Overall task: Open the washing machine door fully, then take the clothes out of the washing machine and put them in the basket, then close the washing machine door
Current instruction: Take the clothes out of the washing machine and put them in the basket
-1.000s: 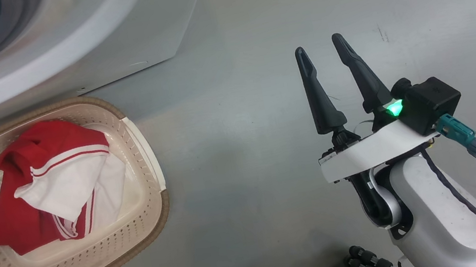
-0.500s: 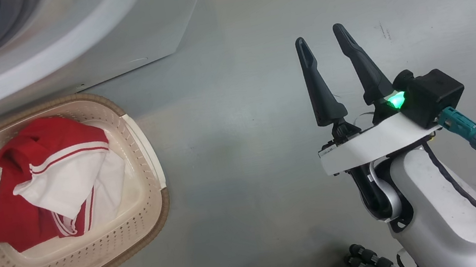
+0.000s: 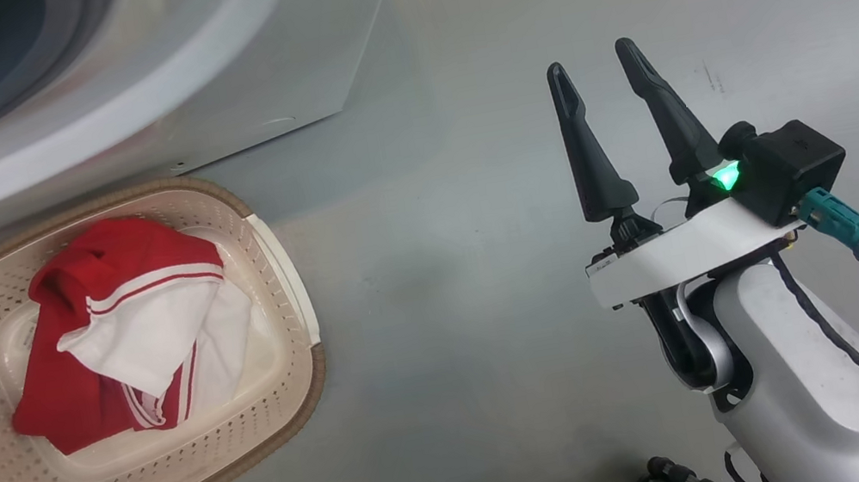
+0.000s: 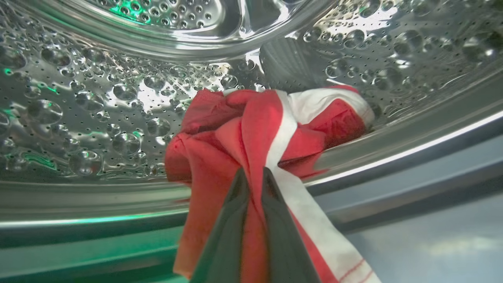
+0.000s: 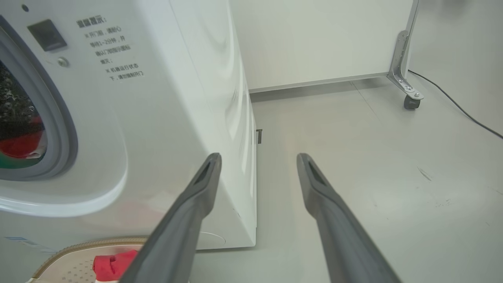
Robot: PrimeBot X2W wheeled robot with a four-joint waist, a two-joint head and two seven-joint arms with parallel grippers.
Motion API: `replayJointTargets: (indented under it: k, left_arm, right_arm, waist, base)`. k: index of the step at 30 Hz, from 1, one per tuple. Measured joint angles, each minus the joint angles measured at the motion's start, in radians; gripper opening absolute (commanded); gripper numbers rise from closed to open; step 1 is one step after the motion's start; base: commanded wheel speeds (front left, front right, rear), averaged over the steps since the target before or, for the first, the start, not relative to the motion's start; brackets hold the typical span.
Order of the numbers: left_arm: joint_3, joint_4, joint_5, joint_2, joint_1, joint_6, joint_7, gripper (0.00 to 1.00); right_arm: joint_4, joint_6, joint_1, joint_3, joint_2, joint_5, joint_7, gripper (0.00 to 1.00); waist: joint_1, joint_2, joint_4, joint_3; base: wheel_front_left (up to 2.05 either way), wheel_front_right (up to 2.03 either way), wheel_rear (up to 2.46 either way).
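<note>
Left tool (image 4: 254,175) has its two fingers pressed nearly together with a fold of the red-and-white garment (image 4: 220,149) pinched between them, right beside the white stripe. The garment is bunched at the front lip of the drum (image 4: 78,118), with part of it hanging over the lip toward the opening. It's thin sports fabric, so I'd guess light, floppy and a bit slick. Nothing to break, but a pinch on one thin fold could slip, and a trailing end might drag on the lip. A thick bunched fold looks like a safer hold than a hem. Right tool (image 3: 591,57) hangs spread wide over the bare floor (image 3: 493,309), holding nothing. Another red-and-white piece (image 3: 130,326) lies in the basket (image 3: 268,373), which sits on the floor right at the foot of the washing machine (image 3: 261,68).
</note>
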Motion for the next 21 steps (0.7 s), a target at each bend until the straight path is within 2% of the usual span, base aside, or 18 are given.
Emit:
replayJointTargets:
  k: [15,21]
  left_arm:
    - [-0.041,0.043,-0.024,-0.123,0.110,-0.051,-0.228,0.00]
    - [-0.066,0.053,-0.029,-0.165,0.175,-0.066,-0.300,0.00]
  right_arm:
    - [0.052,0.004,0.002,-0.048,-0.001,-0.053,0.000,1.00]
    - [0.077,0.017,0.021,-0.072,-0.001,-0.065,0.000,1.00]
  waist:
    - [-0.0001,0.0000,0.066,-0.113]
    - [0.0000,0.0000,0.102,-0.172]
  base:
    - [0.00,0.00,0.00]
    - [0.00,0.00,0.00]
